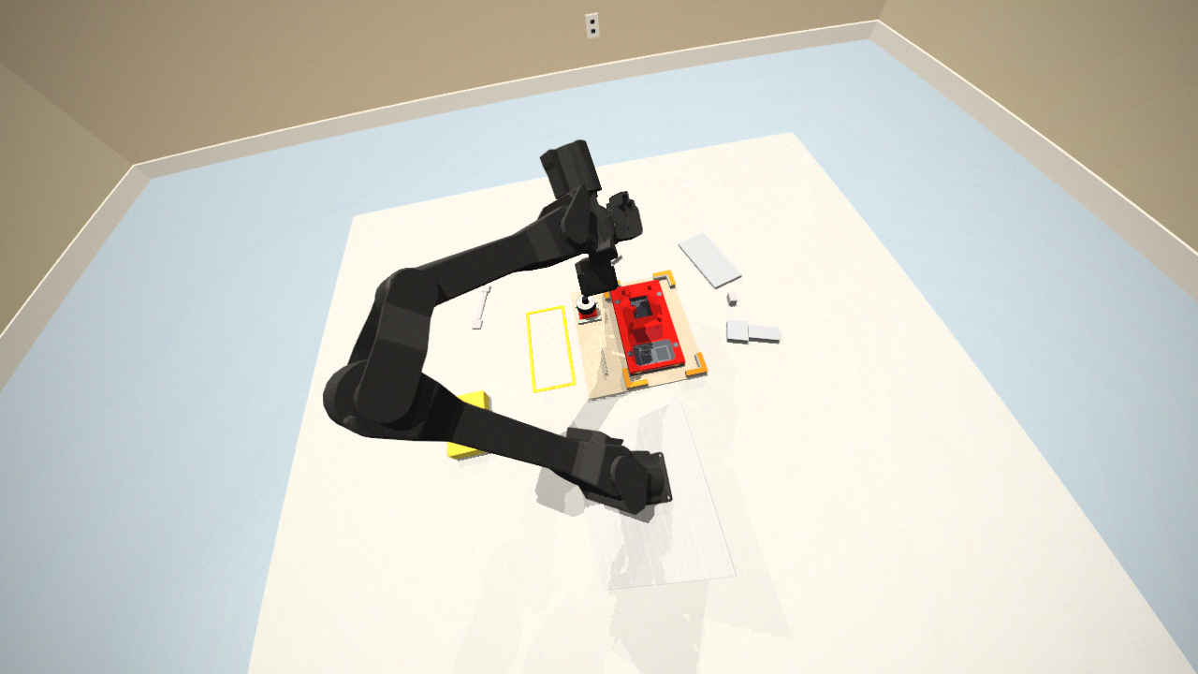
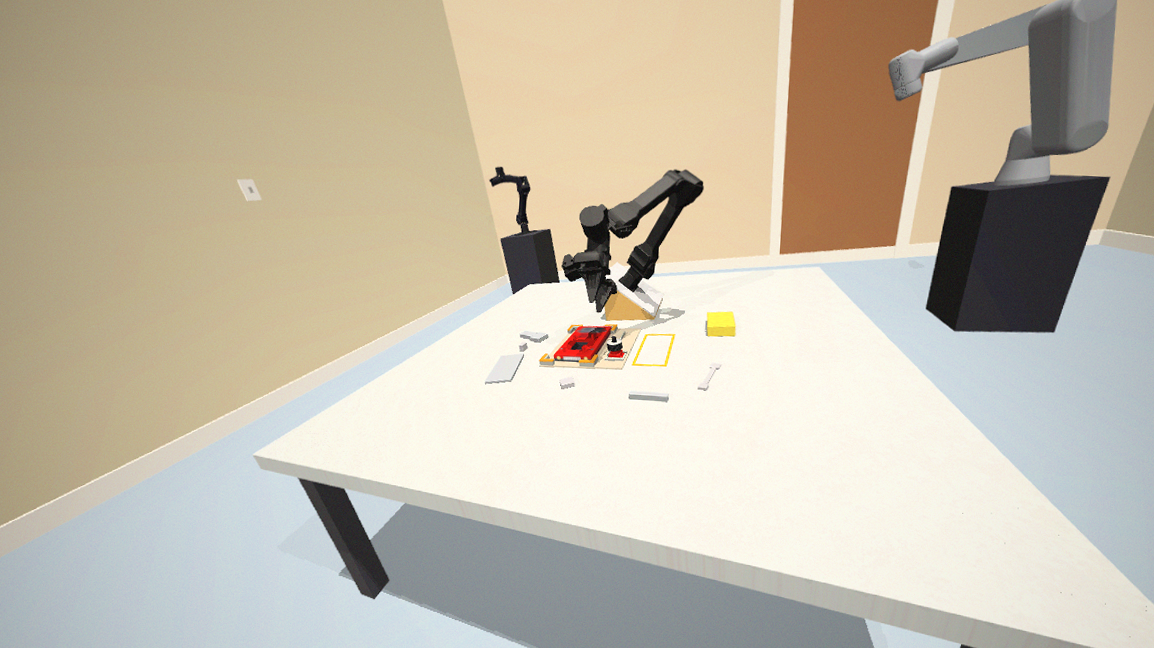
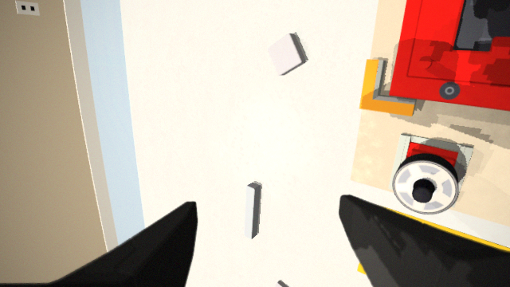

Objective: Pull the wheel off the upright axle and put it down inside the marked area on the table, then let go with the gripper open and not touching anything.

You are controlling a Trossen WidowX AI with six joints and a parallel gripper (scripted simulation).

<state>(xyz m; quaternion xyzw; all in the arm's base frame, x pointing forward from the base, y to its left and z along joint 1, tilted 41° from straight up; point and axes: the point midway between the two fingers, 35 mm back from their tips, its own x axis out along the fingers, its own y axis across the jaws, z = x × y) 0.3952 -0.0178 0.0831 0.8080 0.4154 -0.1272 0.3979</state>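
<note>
— So, what is nearest to you from where you stand?

— At the near part of the table point(image 2: 733, 475) I see almost only the pale top. A little further lie some small white pieces: a thin bar point(image 2: 648, 396), a flat plate point(image 2: 504, 368) and a small bone-shaped part point(image 2: 709, 375).

— And the wheel?

— It is behind them. The wheel point(image 3: 425, 190) sits on its upright axle point(image 3: 423, 190), in a red and grey holder at the edge of a wooden board point(image 1: 605, 369). On the same board lies a red tray point(image 1: 647, 327) with orange corner pieces.

— Where is the marked area?

— Just beside the board, on the side away from the red tray. It is a yellow rectangle point(image 1: 549, 348) drawn on the table, and nothing lies inside it.

— Does the gripper hold something?

— No. The gripper point(image 3: 267, 223) hangs above the wheel, a bit to one side. Its fingers stand partly open with only the table and a white bar between them, and they do not touch the wheel.

— And further back?

— A yellow block point(image 2: 721, 323), then the base of the arm, and behind the table a dark box with a small black arm on it.
</note>
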